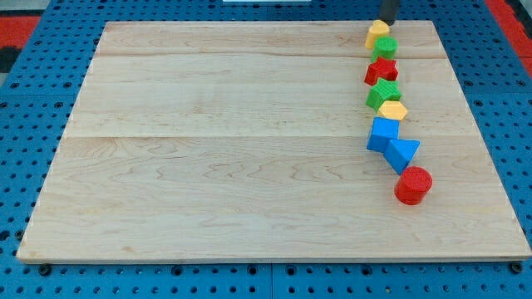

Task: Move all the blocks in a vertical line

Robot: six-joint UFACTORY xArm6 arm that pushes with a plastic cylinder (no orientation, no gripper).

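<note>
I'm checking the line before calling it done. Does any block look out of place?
Mostly tidy, but the line drifts right toward the view's bottom: the blue triangle and red cylinder sit right of the yellow block at the top. My tip is just above that block.

Rod point(387, 10) cut off by the view's top edge; my tip point(386, 21) just visible above the topmost yellow block point(377, 35). Contact between them impossible to tell.

Illumination is bright, even and diffuse, from overhead. The tabletop point(233, 149) shows no glare; wood grain stays legible throughout. The blocks cast short, soft shadows. Focus is sharp across the frame. Slight perspective narrowing appears toward the view's top.
</note>
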